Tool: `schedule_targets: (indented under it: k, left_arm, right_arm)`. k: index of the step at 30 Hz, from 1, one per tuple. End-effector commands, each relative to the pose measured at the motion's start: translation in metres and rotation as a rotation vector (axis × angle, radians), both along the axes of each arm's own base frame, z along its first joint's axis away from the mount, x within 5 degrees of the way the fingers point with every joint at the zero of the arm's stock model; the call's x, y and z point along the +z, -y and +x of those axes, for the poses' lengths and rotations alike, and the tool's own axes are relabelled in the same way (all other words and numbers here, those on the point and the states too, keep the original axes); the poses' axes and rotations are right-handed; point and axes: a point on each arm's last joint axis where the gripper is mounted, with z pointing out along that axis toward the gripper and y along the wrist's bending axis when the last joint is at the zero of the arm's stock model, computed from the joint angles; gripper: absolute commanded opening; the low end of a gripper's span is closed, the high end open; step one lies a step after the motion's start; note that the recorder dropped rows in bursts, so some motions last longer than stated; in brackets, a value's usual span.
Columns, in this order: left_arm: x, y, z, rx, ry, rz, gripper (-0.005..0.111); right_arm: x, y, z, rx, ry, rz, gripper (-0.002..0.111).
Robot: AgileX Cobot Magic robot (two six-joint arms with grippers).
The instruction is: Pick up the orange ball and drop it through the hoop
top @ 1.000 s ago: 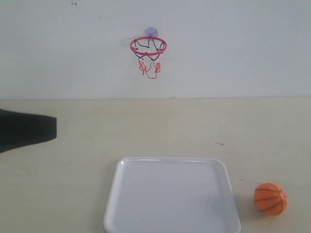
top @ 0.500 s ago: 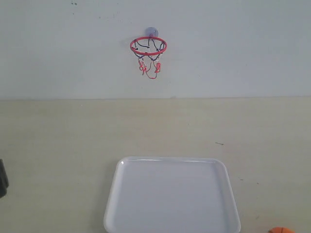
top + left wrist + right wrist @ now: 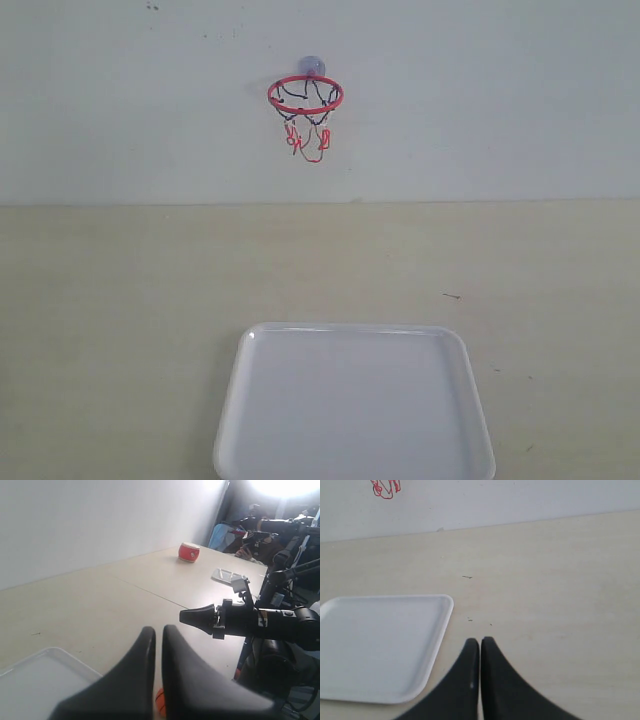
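The hoop [image 3: 305, 95], with a red rim and a dangling net, hangs from a suction cup on the white wall; the right wrist view shows only its net's red tip [image 3: 385, 487]. Of the orange ball [image 3: 160, 702] only a sliver shows, low on the table behind my left gripper's fingers in the left wrist view. It is out of the exterior view. My left gripper [image 3: 159, 628] is shut and holds nothing. My right gripper [image 3: 480, 640] is shut and holds nothing, hovering off to the right of the tray. Neither gripper appears in the exterior view.
A white tray [image 3: 350, 327] lies at the front of the beige table, below the hoop. The left wrist view shows the right arm [image 3: 260, 620] stretched over the table, a small red drum-like object [image 3: 189, 552] far off, and other equipment past the table's edge.
The ball rolled from the tray's right side down out of the exterior view. The left arm drew back out of that view at the left edge.
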Motion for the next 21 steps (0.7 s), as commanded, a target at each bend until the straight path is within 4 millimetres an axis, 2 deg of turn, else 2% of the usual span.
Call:
schedule_targets:
  k: [1,9,11,12,15,17,21]
  left_arm:
    - [0.0,0.001,-0.002,-0.013,0.005,-0.013,0.004]
    - [0.0,0.0,-0.008,0.014,0.048,0.014,0.004]
    - [0.001,-0.004,-0.019,0.105,0.172,0.05,0.004]
    - [0.002,-0.01,-0.027,0.229,0.309,0.102,0.004]
    - [0.004,-0.026,-0.042,0.504,0.501,0.122,0.004]
    - [0.006,-0.037,-0.035,0.639,0.51,0.097,0.004]
    - [0.004,-0.054,-0.02,0.849,0.517,0.154,0.004]
  right_arm:
    - [0.001,0.0,0.0,0.003,0.014,-0.009,0.0]
    - [0.001,0.0,0.0,0.003,0.014,-0.009,0.0]
    - [0.001,0.0,0.0,0.003,0.014,-0.009,0.0]
    - [0.001,0.0,0.0,0.003,0.014,-0.009,0.0]
    - [0.001,0.0,0.0,0.003,0.014,-0.009,0.0]
    - [0.002,0.0,0.0,0.003,0.023,-0.007,0.0]
    - [0.002,0.0,0.0,0.003,0.019,-0.007,0.0]
